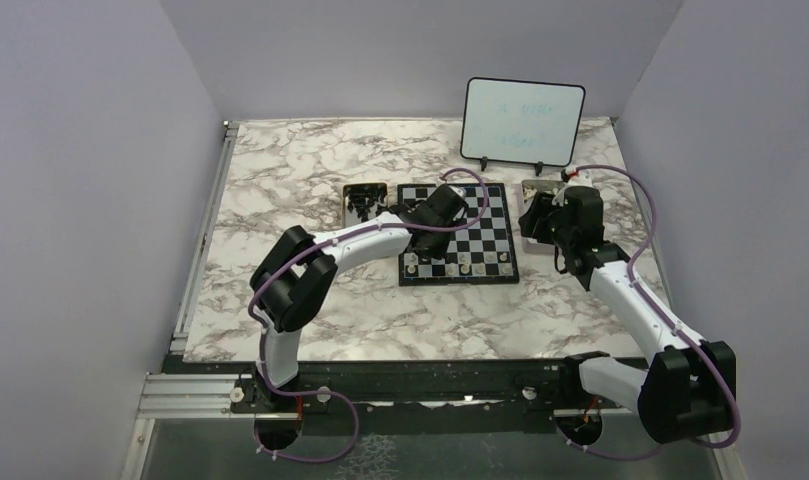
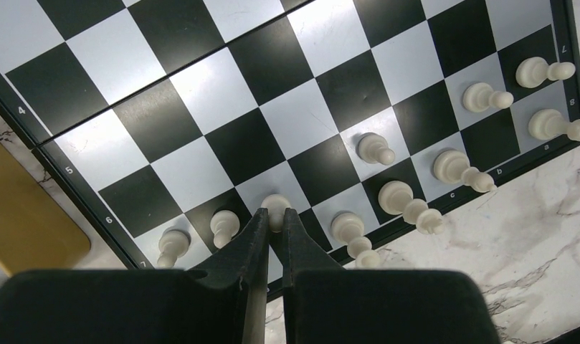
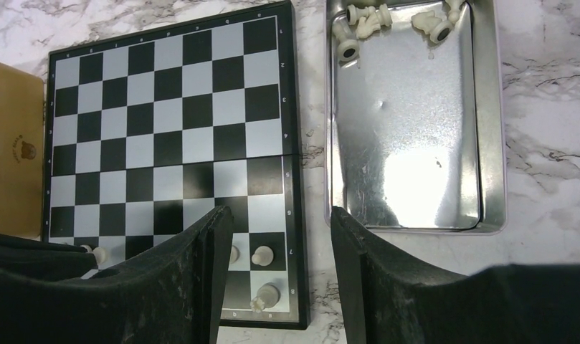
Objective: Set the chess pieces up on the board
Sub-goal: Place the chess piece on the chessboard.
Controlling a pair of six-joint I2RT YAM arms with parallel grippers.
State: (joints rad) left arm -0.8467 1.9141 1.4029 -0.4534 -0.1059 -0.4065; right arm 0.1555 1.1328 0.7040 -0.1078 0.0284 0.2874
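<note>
Chess pieces in tray; left end effector pinches pawn, right end effector wide.

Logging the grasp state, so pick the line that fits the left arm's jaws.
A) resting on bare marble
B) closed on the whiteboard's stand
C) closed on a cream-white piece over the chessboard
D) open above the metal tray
C: the left wrist view shows the left gripper with its jaws pinched on the head of a cream-white piece, with the board beneath.
</note>
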